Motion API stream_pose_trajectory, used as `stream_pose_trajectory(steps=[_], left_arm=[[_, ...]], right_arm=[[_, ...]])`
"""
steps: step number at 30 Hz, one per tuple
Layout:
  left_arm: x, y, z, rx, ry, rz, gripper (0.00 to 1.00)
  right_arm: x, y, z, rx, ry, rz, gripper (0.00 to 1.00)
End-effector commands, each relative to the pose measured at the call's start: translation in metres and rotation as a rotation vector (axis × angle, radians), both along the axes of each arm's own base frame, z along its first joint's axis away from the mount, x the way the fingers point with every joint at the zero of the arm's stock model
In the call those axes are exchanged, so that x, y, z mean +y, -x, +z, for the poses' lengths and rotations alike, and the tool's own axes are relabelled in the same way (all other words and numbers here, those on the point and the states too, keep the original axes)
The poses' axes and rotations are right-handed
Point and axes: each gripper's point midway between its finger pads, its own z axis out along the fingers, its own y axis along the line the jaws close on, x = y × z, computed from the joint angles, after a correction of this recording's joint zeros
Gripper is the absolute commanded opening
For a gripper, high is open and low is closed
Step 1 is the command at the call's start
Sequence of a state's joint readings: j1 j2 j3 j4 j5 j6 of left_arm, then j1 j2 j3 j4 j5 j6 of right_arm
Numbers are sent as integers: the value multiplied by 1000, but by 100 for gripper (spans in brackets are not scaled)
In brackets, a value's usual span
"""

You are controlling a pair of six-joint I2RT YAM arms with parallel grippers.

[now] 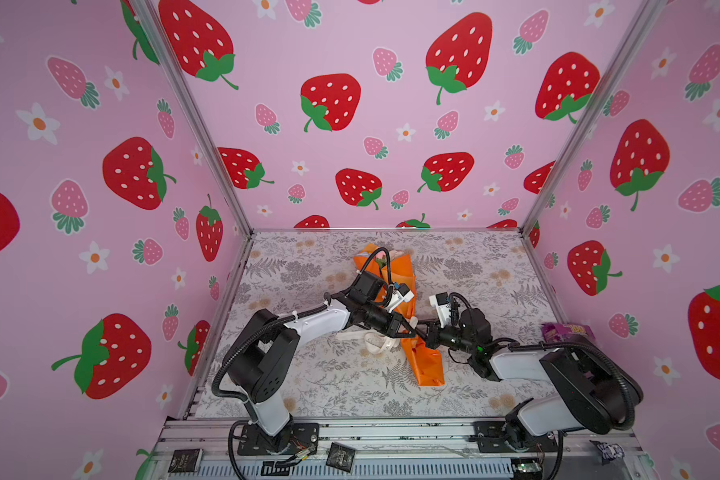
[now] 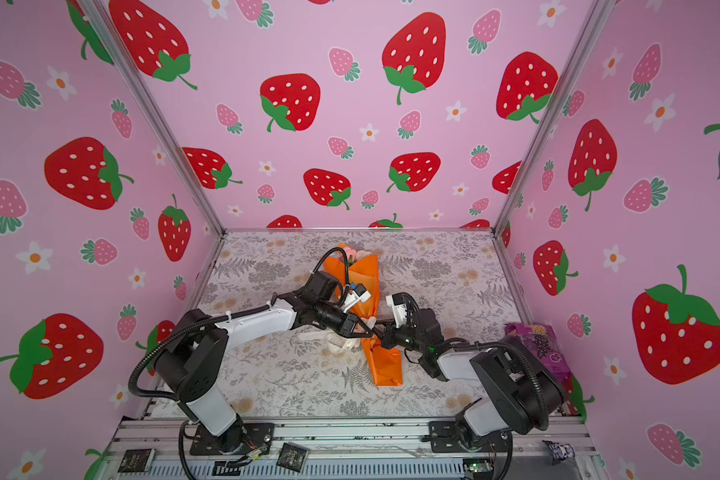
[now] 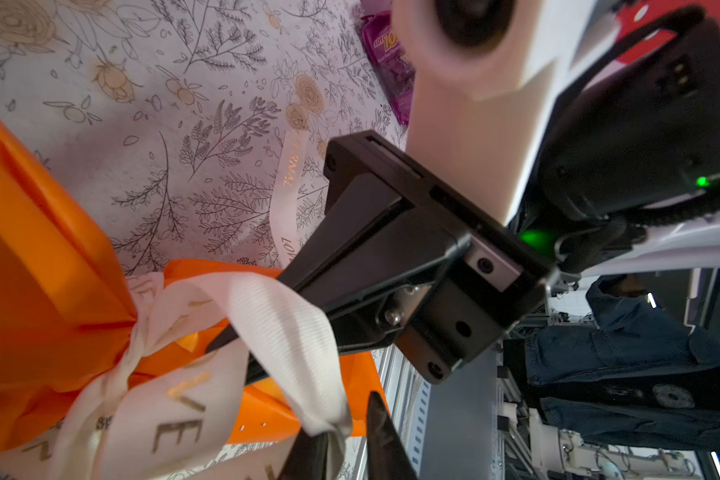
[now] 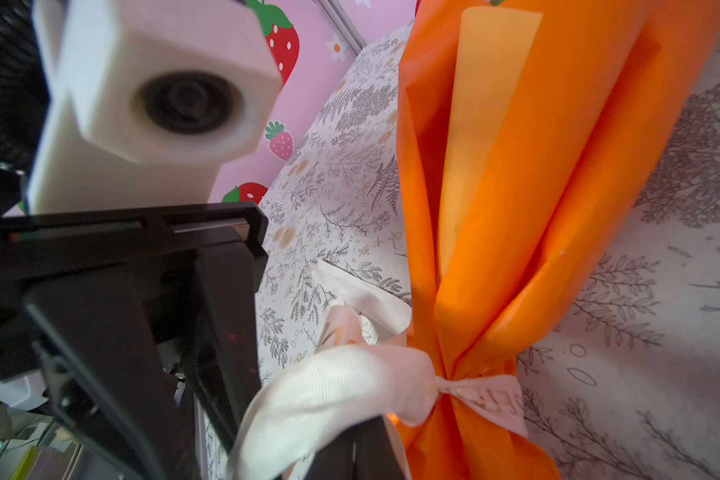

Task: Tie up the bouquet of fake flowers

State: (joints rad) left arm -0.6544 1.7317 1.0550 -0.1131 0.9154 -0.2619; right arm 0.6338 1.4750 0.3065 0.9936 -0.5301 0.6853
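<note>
The bouquet of fake flowers (image 1: 395, 270) (image 2: 366, 274) lies on the table in an orange paper cone (image 4: 516, 166), pink blooms at its far end. A cream ribbon (image 1: 375, 340) (image 3: 275, 316) is knotted round the cone's narrow waist (image 4: 474, 390). My two grippers meet tip to tip just right of that waist. My right gripper (image 1: 421, 326) (image 4: 362, 428) is shut on a loop of the ribbon, and the left wrist view shows this gripper (image 3: 229, 357) too. My left gripper (image 1: 410, 331) (image 3: 346, 419) has its jaws slightly apart, with a ribbon fold against one finger (image 3: 308, 453).
A purple snack packet (image 1: 566, 331) (image 2: 537, 345) lies by the right wall. Pink strawberry walls enclose the table on three sides. An aluminium rail (image 1: 391, 432) with both arm bases runs along the front edge. A loose ribbon tail (image 3: 287, 187) trails on the floral tablecloth.
</note>
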Motion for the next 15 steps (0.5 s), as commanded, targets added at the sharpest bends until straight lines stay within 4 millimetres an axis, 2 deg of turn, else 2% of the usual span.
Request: stream_pose_trajectory(steps=[1, 3, 6, 10, 12, 13, 15], left_arm=[[0, 2, -10, 13, -27, -1, 23], [2, 0, -10, 2, -40, 13, 24], [5, -3, -4, -29, -45, 29, 32], [10, -4, -9, -25, -78, 40, 31], [13, -6, -10, -28, -91, 49, 25], [14, -6, -7, -46, -79, 60, 25], [17, -7, 5, -80, -33, 86, 32]], right_arm=[[-3, -9, 21, -86, -80, -48, 3], [-4, -10, 18, -88, -75, -57, 3], [-7, -11, 19, -98, -110, -84, 3], [-6, -13, 22, -106, -148, -89, 3], [-6, -16, 20, -107, -149, -99, 3], [-7, -17, 19, -109, -147, -110, 3], [-7, -17, 18, -120, -139, -111, 3]])
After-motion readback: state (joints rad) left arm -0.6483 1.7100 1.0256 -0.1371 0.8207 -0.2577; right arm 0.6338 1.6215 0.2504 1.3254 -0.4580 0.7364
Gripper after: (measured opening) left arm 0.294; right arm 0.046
